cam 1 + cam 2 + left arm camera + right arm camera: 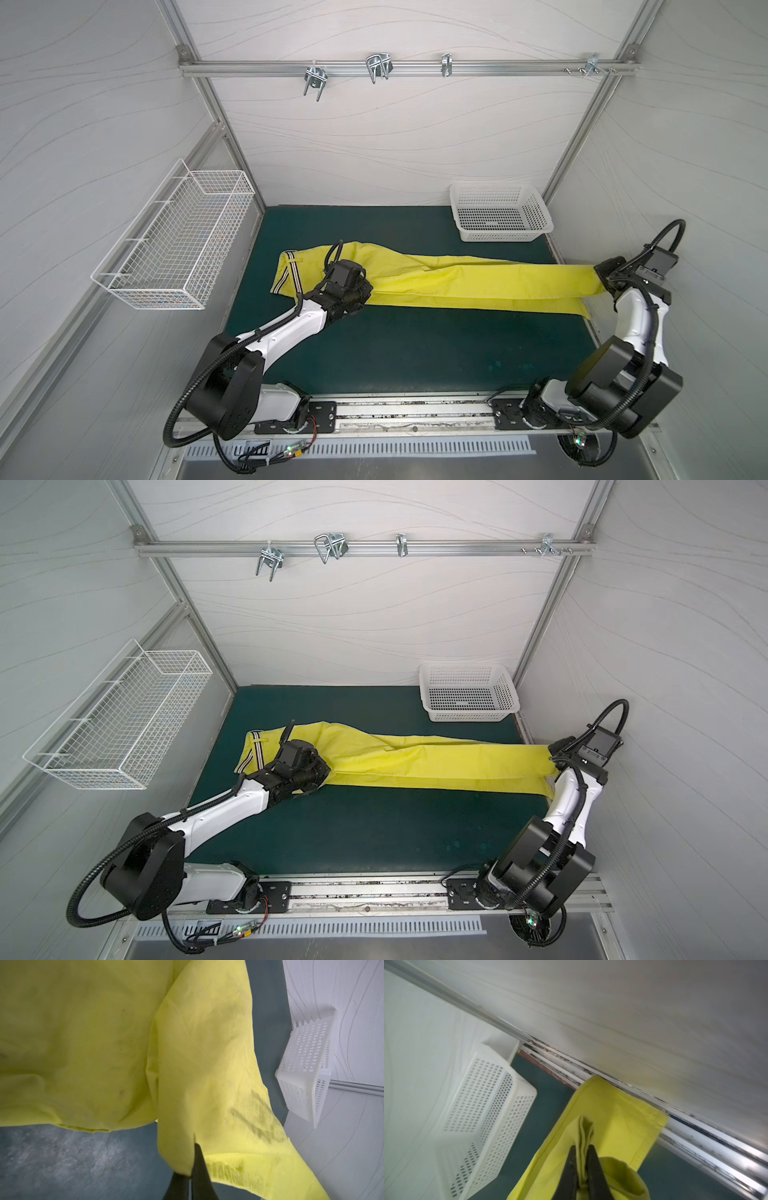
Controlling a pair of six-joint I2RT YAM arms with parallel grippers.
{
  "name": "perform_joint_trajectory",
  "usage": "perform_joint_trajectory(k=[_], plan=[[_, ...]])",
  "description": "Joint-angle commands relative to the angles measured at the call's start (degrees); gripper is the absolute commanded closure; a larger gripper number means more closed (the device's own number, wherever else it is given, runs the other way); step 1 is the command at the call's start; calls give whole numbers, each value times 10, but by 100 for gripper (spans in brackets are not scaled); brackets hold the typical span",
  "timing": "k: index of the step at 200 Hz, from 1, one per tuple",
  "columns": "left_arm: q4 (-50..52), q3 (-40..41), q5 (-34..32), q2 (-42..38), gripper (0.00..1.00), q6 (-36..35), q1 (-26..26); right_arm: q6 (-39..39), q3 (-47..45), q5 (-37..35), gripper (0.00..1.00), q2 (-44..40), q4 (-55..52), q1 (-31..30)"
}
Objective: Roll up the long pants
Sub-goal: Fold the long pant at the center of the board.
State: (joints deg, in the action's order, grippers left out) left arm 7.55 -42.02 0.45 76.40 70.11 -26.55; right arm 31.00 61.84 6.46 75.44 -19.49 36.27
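Observation:
The long pants [457, 282] [415, 762] lie stretched across the dark green mat [415, 353], bright yellow-green. Their black-and-white striped waistband [286, 276] is at the left and the leg ends are at the right edge. My left gripper [363, 291] [324, 771] sits over the upper part of the pants. In the left wrist view it [192, 1163] is shut on a fold of the fabric [197, 1074]. My right gripper [602, 274] [555, 756] is at the leg cuff. It [582, 1147] is shut on a pinched pleat of the cuff [623, 1118].
A white plastic basket [498, 212] [469, 692] stands at the mat's back right corner, close to the right gripper. A white wire basket [174, 245] hangs on the left wall. A metal rail with hooks [378, 68] runs across the back wall.

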Motion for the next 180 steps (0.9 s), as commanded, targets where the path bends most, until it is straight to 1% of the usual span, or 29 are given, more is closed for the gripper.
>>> perform_joint_trajectory(k=[1,33,57,69,89,115,131,136,142,149,159,180], plan=[[12,-23,-16,-4,100,-8,4,-16,53,23,100,51,25,-29],[12,-39,10,23,100,-14,4,-16,86,37,100,127,28,-36],[1,-46,24,47,100,-14,4,-32,99,23,100,165,25,-36],[0,-52,28,56,100,-16,4,-38,108,11,100,169,21,-35],[-1,-59,24,64,100,-15,4,-31,122,20,100,172,39,-34],[-3,-72,21,67,100,-16,4,-7,178,46,100,184,36,-37],[5,-82,15,64,100,-22,4,7,203,47,100,180,66,-39],[6,-83,11,62,100,-23,4,22,211,49,100,180,72,-39],[4,-82,5,58,100,-24,4,49,204,44,100,179,88,-38],[0,-77,-2,54,100,-23,4,61,191,69,100,180,121,-34],[-5,-70,-10,48,100,-19,4,64,182,88,100,180,136,-35],[-9,-61,-20,36,100,-20,4,65,161,88,100,193,139,-43]])
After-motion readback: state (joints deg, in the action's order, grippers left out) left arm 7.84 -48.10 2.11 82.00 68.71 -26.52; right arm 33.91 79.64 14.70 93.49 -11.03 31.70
